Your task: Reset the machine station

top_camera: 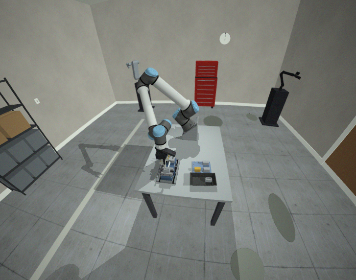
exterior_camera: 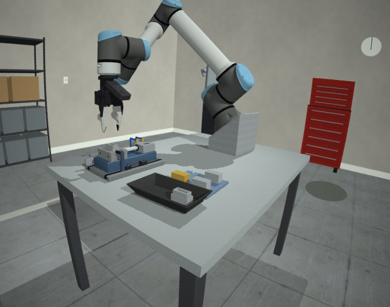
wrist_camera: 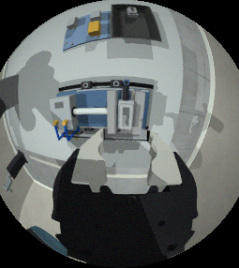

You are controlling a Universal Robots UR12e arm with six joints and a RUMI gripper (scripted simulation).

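vise [top_camera: 167,175] [exterior_camera: 106,165] [wrist_camera: 92,100]: metal-look, matt | tray [top_camera: 196,183] [exterior_camera: 145,193] [wrist_camera: 134,33]: blk plastic-look | tabletop [top_camera: 211,147] [exterior_camera: 254,184] [wrist_camera: 88,63]: smooth, matt

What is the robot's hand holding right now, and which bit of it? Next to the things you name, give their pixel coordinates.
Nothing. The gripper [top_camera: 165,162] [exterior_camera: 110,129] [wrist_camera: 126,130] hangs open above the vise [top_camera: 167,177] [exterior_camera: 132,162] [wrist_camera: 90,99], with only air between its two fingertips.

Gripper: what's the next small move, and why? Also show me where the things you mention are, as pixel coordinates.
I'd centre the gripper [top_camera: 163,162] [exterior_camera: 111,129] [wrist_camera: 126,130] over the pocketed part [top_camera: 167,170] [exterior_camera: 111,145] [wrist_camera: 126,115], then ease down. Its fingers are apart with nothing between them, above the vise [top_camera: 167,177] [exterior_camera: 103,163] [wrist_camera: 90,98], where that part probably needs clearing before a blank can go in.
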